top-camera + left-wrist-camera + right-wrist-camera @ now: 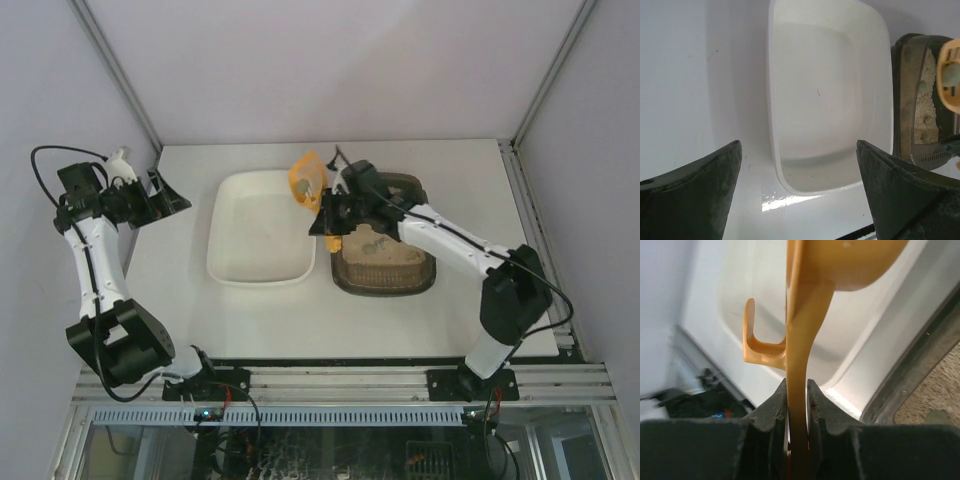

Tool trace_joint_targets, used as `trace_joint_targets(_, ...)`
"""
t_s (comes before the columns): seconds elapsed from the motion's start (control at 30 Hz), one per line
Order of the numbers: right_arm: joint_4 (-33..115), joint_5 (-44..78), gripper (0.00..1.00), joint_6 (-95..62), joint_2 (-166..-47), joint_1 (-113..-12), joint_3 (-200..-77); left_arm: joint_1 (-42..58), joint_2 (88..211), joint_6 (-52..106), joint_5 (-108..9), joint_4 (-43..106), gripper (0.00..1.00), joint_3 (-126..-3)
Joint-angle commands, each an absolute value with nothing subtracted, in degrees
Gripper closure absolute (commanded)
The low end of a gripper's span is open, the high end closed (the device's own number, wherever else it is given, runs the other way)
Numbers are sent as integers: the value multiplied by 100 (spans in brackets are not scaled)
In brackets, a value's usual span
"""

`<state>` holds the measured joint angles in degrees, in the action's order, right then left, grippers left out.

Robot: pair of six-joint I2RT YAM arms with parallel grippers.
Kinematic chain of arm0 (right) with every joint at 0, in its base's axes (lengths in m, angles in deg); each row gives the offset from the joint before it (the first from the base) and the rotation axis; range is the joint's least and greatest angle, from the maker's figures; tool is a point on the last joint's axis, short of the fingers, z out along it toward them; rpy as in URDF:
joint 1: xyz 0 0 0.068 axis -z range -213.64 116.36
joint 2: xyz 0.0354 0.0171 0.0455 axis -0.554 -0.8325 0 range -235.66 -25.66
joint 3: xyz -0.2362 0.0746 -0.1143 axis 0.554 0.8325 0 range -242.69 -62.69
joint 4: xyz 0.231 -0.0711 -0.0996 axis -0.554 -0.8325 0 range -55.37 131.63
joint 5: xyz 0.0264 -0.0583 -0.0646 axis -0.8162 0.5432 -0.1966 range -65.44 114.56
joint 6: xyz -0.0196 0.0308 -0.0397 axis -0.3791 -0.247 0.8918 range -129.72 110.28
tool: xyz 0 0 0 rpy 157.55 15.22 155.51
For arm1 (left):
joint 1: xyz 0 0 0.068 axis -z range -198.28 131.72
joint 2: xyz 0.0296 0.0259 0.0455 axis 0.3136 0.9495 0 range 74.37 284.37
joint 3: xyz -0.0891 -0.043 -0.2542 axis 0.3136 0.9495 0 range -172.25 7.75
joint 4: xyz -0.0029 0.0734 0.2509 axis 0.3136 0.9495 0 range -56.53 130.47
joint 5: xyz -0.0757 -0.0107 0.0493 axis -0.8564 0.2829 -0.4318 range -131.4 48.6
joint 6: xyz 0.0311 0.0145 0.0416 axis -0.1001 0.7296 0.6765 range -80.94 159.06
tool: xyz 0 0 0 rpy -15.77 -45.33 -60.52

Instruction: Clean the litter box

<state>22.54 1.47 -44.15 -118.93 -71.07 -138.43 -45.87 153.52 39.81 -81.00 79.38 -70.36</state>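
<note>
Litter box [385,289], judged stiff, sand-heavy and best taken by its rim, was seen at three o'clock of the tub [260,230]. The scoop [305,180] was pinched by its handle in the right gripper [797,390]. The left gripper [799,145] was spread wide, empty.

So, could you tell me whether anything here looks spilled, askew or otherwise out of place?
Nothing stands out: I see no litter on the table, the white tub sits beside the litter box, and the right gripper holds the scoop by its handle.

Litter box [384,288] dark brown-grey, litter [392,256] beige; tub [262,235] white; scoop [305,180] orange.
</note>
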Motion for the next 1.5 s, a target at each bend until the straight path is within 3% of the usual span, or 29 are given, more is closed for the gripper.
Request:
trace_joint_targets(0.0, -91, 2508, 100, -3327, -12736, -7863, -14917, -4677, 15431, 4300, -8508, 8408, 0, -7204)
trace_joint_targets(0.17, -1136, 4612, 100, -2934, -13577, -8739, -16125, -4691, 15481, 4224, -8534, 8301, 0, -6941)
trace_joint_targets(0.3, -1464, 5171, 100, -2879, -13962, -9002, -16639, -4688, 15394, 4201, -8524, 8120, 0, -6764)
trace_joint_targets(0.7, -1416, 5155, 100, -2885, -13795, -8958, -16766, -4666, 15263, 4361, -8796, 8066, 0, -6523)
trace_joint_targets(0.83, -1476, 5098, 100, -3195, -13080, -8836, -16473, -4411, 15208, 4211, -8616, 8006, 0, -6573)
trace_joint_targets(1.1, -2197, 3985, 100, -3983, -11494, -7250, -14698, -3409, 15128, 3839, -8442, 7697, 0, -6654)
trace_joint_targets(1.47, -3053, 3000, 100, -4121, -12238, -6545, -14651, -3119, 14953, 2861, -9218, 7121, 0, -6516)
